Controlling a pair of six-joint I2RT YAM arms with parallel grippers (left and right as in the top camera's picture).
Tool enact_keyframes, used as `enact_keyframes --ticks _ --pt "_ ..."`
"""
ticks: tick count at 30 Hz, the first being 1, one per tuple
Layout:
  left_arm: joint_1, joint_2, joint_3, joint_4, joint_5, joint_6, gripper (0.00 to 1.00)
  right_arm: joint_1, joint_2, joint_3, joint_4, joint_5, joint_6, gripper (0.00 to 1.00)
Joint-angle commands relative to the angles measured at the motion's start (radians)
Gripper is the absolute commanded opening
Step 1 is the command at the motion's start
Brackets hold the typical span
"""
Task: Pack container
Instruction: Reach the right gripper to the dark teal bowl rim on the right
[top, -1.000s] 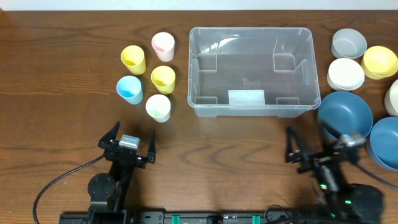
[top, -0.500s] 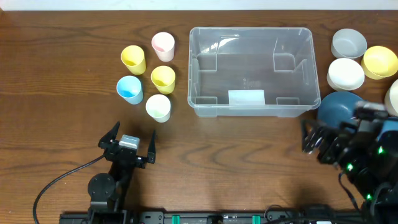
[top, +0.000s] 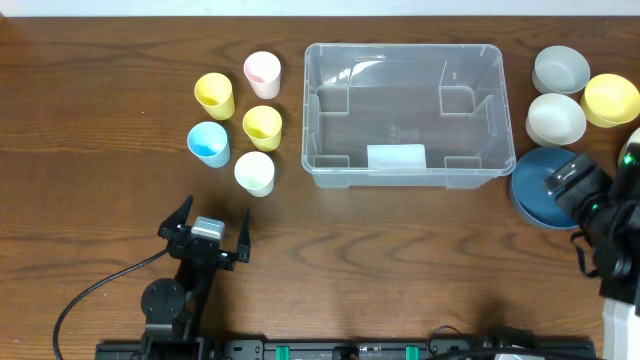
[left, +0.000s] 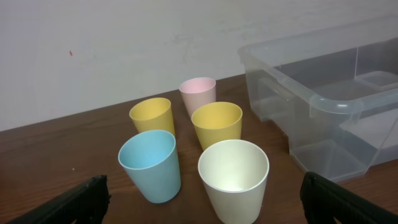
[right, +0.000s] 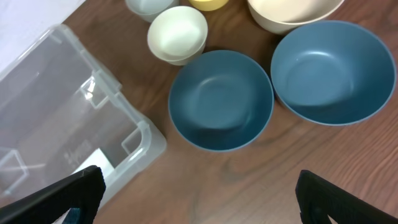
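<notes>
Right tool (right: 199, 174) held apart and empty over blue bowl (right: 221, 99); if lowered off-centre, rim may be clipped and bowl knocked against container (right: 62, 112).

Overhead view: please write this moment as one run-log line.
container: empty | cups: five, left of container | left gripper: open, near cups, holding nothing | right gripper: open, above blue bowls, holding nothing

The container (top: 403, 115) sits centred near the far edge of the tabletop (top: 90, 170). Five cups (top: 262, 125) cluster to its left, and bowls (top: 556, 118) crowd the right edge beside it.
</notes>
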Motion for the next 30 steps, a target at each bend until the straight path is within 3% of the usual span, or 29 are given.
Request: enact_keyframes --ticks 1,6,14,21,30 --pt "0.005 -0.005 -0.019 -0.032 0.006 0.010 0.98 -0.108 0.034 0.012 0.021 -0.097 -0.017 0.99" --pt "0.005 -0.005 -0.019 -0.032 0.006 0.010 0.98 -0.293 0.172 0.012 -0.016 -0.254 -0.039 0.99" --pt "0.005 -0.005 -0.019 -0.032 0.006 0.010 0.98 -0.455 0.319 -0.025 -0.058 -0.382 -0.039 0.99" --pt "0.005 -0.005 -0.019 -0.032 0.006 0.010 0.98 -0.487 0.414 -0.097 -0.013 -0.382 -0.049 0.99" --pt "0.005 -0.005 -0.019 -0.032 0.006 0.010 0.98 -0.487 0.422 -0.285 0.183 -0.387 0.037 0.99"
